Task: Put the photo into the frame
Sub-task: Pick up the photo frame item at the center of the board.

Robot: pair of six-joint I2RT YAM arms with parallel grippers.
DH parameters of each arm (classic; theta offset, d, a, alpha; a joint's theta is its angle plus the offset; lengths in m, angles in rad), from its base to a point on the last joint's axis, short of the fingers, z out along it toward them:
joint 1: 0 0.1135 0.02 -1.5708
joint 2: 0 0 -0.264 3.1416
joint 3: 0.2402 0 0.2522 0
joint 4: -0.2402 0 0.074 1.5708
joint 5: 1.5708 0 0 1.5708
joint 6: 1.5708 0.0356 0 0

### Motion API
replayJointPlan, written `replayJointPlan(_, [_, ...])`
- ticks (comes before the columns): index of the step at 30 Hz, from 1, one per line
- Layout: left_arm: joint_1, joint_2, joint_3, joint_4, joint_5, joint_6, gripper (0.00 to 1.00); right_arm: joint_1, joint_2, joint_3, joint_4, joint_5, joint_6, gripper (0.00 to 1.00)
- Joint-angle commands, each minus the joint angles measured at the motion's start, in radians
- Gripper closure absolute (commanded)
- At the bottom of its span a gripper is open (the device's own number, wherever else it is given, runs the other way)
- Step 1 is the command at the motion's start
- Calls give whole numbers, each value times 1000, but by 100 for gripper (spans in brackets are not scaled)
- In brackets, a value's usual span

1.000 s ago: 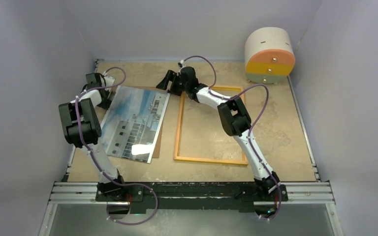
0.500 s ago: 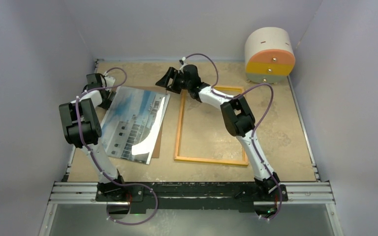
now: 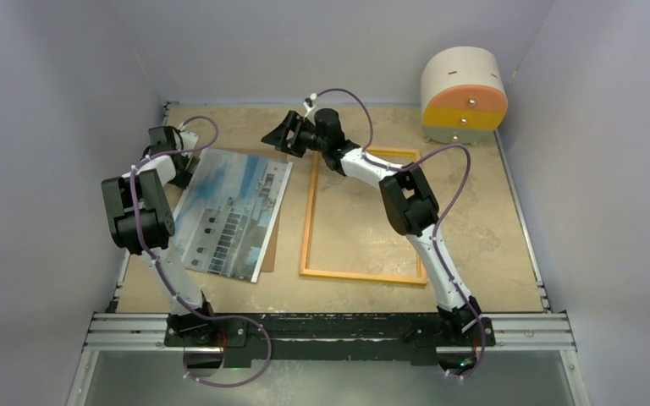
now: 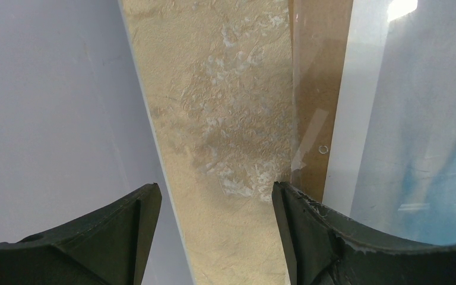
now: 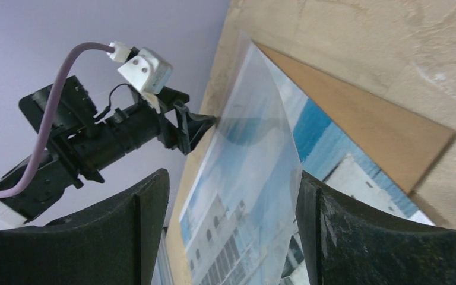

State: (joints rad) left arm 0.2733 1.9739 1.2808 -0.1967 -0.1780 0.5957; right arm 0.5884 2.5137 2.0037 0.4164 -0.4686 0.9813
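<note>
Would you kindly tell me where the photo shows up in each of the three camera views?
Top external: the photo lies left of the frame.
Left wrist: the photo fills the right side.
Right wrist: the photo runs through the lower centre.
Shared landmark: the brown backing board under it.

The mottled beige worktop (image 3: pixel 474 211) carries an orange frame (image 3: pixel 360 276) lying flat mid-surface, a brown board (image 5: pixel 380 127) left of it, and a round drawer box (image 3: pixel 464 93) in the far right corner.
</note>
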Motion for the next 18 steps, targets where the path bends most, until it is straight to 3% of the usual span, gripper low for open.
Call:
replayJointPlan(1, [-11,46,-35,-113,77,-25,26,41,3,16,82,-48,82,25])
replayJointPlan(6, [-11,38,-34,-125,84,-24,26,56,-2,-10,86,11,102,41])
replayJointPlan(10, [-6,26,-27,-134,77,-10,26,56,-26,-10,24,13,82,79])
replayJointPlan(13, [4,11,3,-160,71,-2,26,47,-72,-14,-49,23,37,97])
replayJointPlan(18, [28,-36,87,-218,53,17,23,-17,-198,-94,-158,-19,-18,100])
